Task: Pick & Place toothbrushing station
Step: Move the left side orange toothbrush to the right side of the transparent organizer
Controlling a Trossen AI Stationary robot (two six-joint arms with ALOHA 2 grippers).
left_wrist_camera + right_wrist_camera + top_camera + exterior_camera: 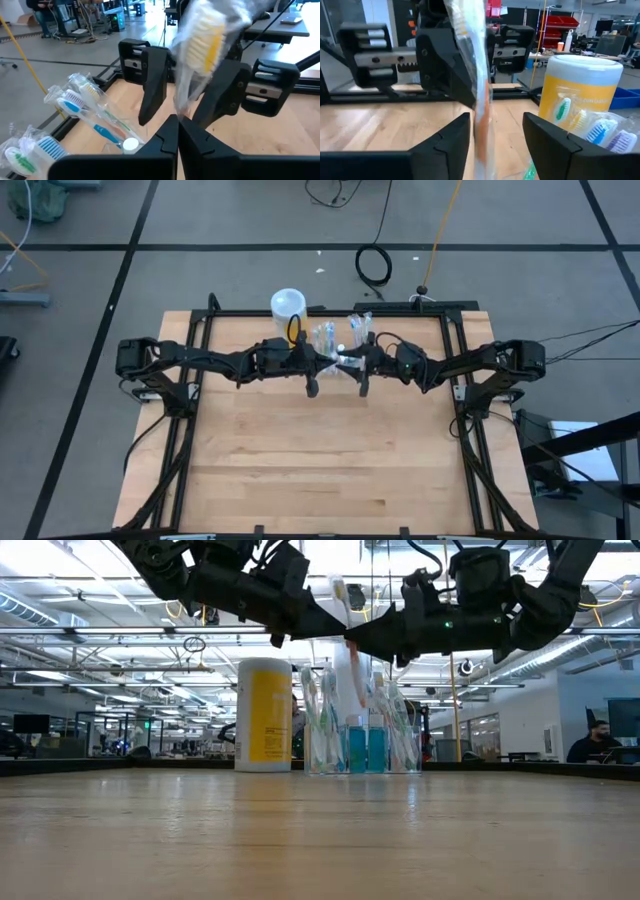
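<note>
Right now your two arms meet over the far middle of the wooden table [300, 450], nose to nose above the toothbrushing station [362, 745]. That clear holder stands on the table near its far edge, upright, packed with wrapped toothbrushes and blue tubes, and the yellow-orange cup [264, 715] with the white top stands just beside it (on the left arm's side).

Your left gripper [177, 131] has its fingers pressed together on the upper-middle part of a wrapped toothbrush [205, 42], which is upright in the fingertips with its white and yellow bristle head uppermost. Your right gripper [496, 131] faces it with its fingers spread apart; the same wrapped toothbrush hangs in the gap between them, and you cannot tell from these views whether either finger touches it.

From table height, both grippers sit above the holder, clear of the tabletop, with the brush pointing down toward the slots.
</note>
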